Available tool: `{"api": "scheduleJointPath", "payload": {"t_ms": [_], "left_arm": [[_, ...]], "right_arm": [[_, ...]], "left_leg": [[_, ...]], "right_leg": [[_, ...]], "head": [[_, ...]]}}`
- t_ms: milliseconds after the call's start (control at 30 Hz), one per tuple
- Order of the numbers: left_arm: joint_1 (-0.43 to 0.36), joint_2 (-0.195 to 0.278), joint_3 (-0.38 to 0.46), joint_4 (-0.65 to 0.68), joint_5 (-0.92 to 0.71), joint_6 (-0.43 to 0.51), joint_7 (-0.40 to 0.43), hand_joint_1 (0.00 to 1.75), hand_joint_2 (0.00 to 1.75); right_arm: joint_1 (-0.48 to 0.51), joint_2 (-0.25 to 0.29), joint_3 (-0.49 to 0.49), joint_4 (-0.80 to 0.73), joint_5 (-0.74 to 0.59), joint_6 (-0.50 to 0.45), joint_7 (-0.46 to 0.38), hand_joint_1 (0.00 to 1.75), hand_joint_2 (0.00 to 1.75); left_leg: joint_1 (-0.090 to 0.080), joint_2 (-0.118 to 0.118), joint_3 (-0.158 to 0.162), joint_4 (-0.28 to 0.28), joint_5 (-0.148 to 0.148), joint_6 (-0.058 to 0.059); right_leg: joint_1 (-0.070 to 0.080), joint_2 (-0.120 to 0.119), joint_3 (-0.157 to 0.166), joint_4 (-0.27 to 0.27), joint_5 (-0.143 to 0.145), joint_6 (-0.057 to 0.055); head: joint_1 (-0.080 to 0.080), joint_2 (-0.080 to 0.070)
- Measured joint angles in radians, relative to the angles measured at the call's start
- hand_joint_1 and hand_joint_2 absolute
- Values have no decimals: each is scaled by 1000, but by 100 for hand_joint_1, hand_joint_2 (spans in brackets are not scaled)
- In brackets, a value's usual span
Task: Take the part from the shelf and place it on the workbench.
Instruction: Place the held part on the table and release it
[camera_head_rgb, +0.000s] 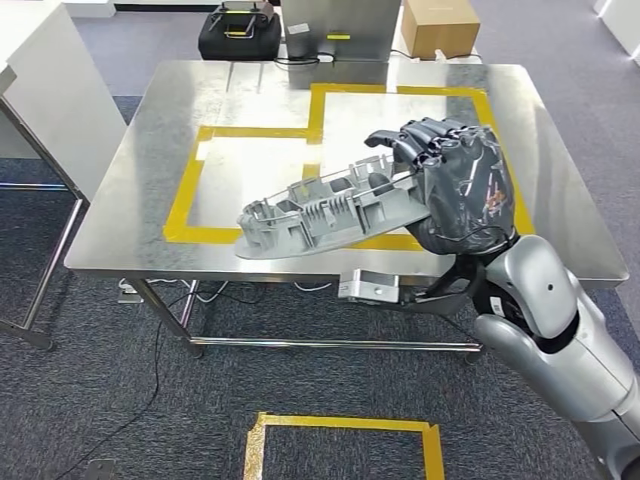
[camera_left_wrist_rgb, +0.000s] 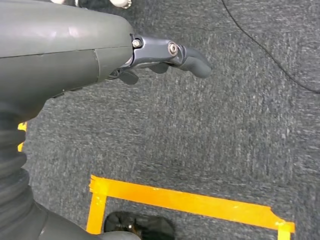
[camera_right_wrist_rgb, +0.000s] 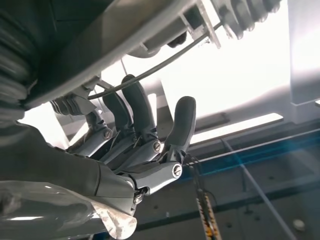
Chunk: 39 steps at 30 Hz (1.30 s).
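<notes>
The left hand (camera_left_wrist_rgb: 166, 52) hangs low over the grey carpet (camera_left_wrist_rgb: 211, 130), its fingers (camera_left_wrist_rgb: 194, 62) held out and holding nothing. The long grey part (camera_head_rgb: 328, 208) sits just above the front edge of the shiny tabletop (camera_head_rgb: 136, 200), over the yellow tape (camera_head_rgb: 185, 190). The right hand (camera_head_rgb: 460, 185) reaches in from the right with the arm bent, fingers (camera_right_wrist_rgb: 139, 107) curled around the part's right end.
</notes>
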Motion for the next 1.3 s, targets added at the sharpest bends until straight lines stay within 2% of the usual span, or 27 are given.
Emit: {"api": "scheduleJointPath", "payload": {"t_ms": [33, 67, 100, 167, 200, 233, 267, 333, 400, 467, 533, 567, 600, 633, 700, 733, 767, 867, 933, 967, 1033, 1067, 1100, 1133, 1167, 1233, 1300], "left_arm": [[1, 0, 0, 0, -1, 1, 1, 0, 175], [2, 1, 0, 0, -2, 1, 0, 0, 175], [3, 1, 0, 0, -4, 2, 0, 0, 175], [2, 2, 0, 0, -8, 2, 0, 0, 175], [1, 2, 0, 0, -11, 2, -1, 0, 175], [0, 2, 0, 0, -14, 2, -2, 0, 175], [0, 2, -1, 0, -17, 1, -3, 0, 175], [0, 1, -1, 0, -22, 1, -7, 0, 175], [0, -1, -1, 0, -26, 0, -10, 0, 175], [-2, -1, -3, 0, -29, -1, -14, 0, 175], [-2, -1, -4, 0, -30, -4, -15, 0, 175], [-1, 0, -4, 0, -32, -6, -15, 0, 175], [-1, 0, -4, 0, -34, -9, -15, 0, 175], [-1, 0, -5, 0, -36, -12, -16, 0, 175], [-2, -1, -6, 0, -39, -16, -18, 0, 175], [-3, -2, -7, 0, -40, -17, -20, 0, 175], [-3, -2, -7, 0, -41, -17, -22, 0, 175], [-2, -1, -7, 0, -42, -19, -26, 0, 175], [-3, -1, -8, 0, -45, -20, -32, 0, 175], [-3, -1, -9, 0, -46, -21, -35, 0, 175], [-2, -3, -10, 0, -48, -21, -38, 0, 175], [-2, -2, -10, 0, -48, -21, -39, 0, 175], [-2, -2, -10, 0, -48, -21, -41, 0, 175], [-2, -2, -10, 0, -49, -21, -43, 0, 175], [-2, -2, -10, 0, -49, -22, -45, 0, 175], [-3, -1, -11, 0, -49, -24, -49, 0, 175], [-4, 0, -13, 0, -49, -31, -54, 0, 175]], "right_arm": [[0, 0, 2, 5, -1, 5, 2, 175, 175], [0, 0, 4, 10, -3, 13, 5, 175, 175], [0, 0, 6, 18, -5, 22, 9, 175, 175], [-3, 3, 10, 41, -8, 40, 15, 175, 175], [-5, 5, 12, 57, -9, 47, 17, 175, 175], [-8, 8, 14, 74, -9, 54, 20, 175, 175], [-10, 10, 15, 93, -9, 59, 23, 175, 175], [-12, 12, 15, 125, -9, 68, 29, 175, 175], [-13, 14, 16, 151, -9, 74, 32, 175, 175], [-14, 16, 16, 181, -9, 83, 37, 175, 175], [-10, 20, 17, 222, -6, 92, 44, 175, 175], [-6, 23, 18, 243, -4, 94, 47, 175, 175], [-4, 25, 18, 262, -2, 95, 49, 175, 175], [-3, 28, 19, 281, 0, 96, 51, 175, 175], [-4, 35, 19, 315, 4, 97, 54, 175, 175], [-4, 39, 19, 330, 6, 97, 55, 175, 175], [-5, 44, 19, 344, 7, 98, 57, 175, 175], [-4, 56, 19, 381, 9, 101, 63, 175, 175], [-4, 65, 19, 400, 13, 107, 67, 175, 175], [-4, 70, 19, 410, 16, 111, 69, 175, 175], [0, 80, 21, 436, 25, 115, 75, 175, 175], [3, 85, 22, 451, 28, 118, 78, 175, 175], [6, 89, 25, 466, 31, 124, 81, 175, 175], [8, 93, 27, 481, 33, 133, 82, 175, 175], [7, 97, 30, 495, 36, 147, 83, 175, 175], [4, 101, 38, 519, 40, 175, 81, 175, 175], [-1, 104, 46, 545, 40, 202, 74, 175, 175]], "left_leg": [[1, 0, -29, 36, -6, -3], [3, 0, -42, 37, 9, -6], [4, 1, -37, 1, 45, -7], [6, 2, 1, -127, 132, -8], [6, 3, 17, -181, 152, -5], [4, 3, 24, -212, 164, 2], [2, 3, 24, -220, 161, 10], [1, 3, 22, -225, 172, 26], [5, 3, 26, -231, 179, 37], [7, 3, 27, -233, 182, 42], [7, 2, 25, -233, 182, 45], [7, 2, 25, -233, 181, 45], [7, 2, 26, -232, 181, 45], [7, 2, 26, -232, 180, 44], [7, 2, 28, -231, 179, 40], [5, 2, 27, -230, 178, 36], [4, 1, 26, -229, 177, 31], [3, 1, 25, -231, 179, 13], [4, 2, 15, -205, 158, 4], [4, 3, -3, -163, 131, 0], [4, 4, -59, -30, 66, -4], [4, 4, -84, 28, 45, -5], [4, 4, -95, 55, 41, -4], [4, 4, -90, 44, 57, -2], [3, 4, -66, -6, 89, 2], [1, 4, -1, -144, 149, 13], [-2, 4, 32, -219, 168, 21]], "right_leg": [[0, 1, 2, 0, -3, 0], [0, 1, 5, 1, -7, 0], [-1, 2, 10, 2, -10, 2], [-1, 2, 20, 6, -19, 8], [-1, 2, 20, 9, -22, 12], [1, 3, 17, 11, -24, 18], [2, 3, 14, 12, -25, 23], [2, 2, 9, 12, -27, 35], [0, 2, 1, 24, -39, 44], [-3, 3, -37, 102, -84, 51], [-5, 3, -105, 242, -144, 57], [-6, 3, -133, 295, -158, 60], [-6, 3, -144, 312, -153, 61], [-6, 3, -134, 286, -128, 60], [-6, 2, -68, 143, -58, 56], [-6, 2, -34, 76, -36, 52], [-4, 3, -11, 34, -25, 48], [-1, 4, 1, 15, -22, 32], [-4, 2, 3, 11, -18, 18], [-5, 1, 4, 9, -16, 12], [-3, 0, 4, 9, -16, 6], [-2, 0, 4, 9, -16, 5], [0, 0, 4, 9, -17, 5], [1, 1, 5, 10, -17, 5], [3, 2, 6, 11, -18, 5], [7, 3, 7, 12, -20, 7], [10, 4, 3, 14, -21, 14]], "head": [[0, 0], [0, 0], [0, 0], [0, 0], [0, 0], [0, 0], [0, 0], [1, 0], [2, 0], [6, 0], [9, 0], [10, 0], [10, 0], [10, 0], [11, 0], [11, 0], [10, 0], [10, 0], [9, 0], [9, 0], [8, 0], [8, 0], [8, 0], [8, 0], [8, 0], [8, 0], [9, 0]]}}
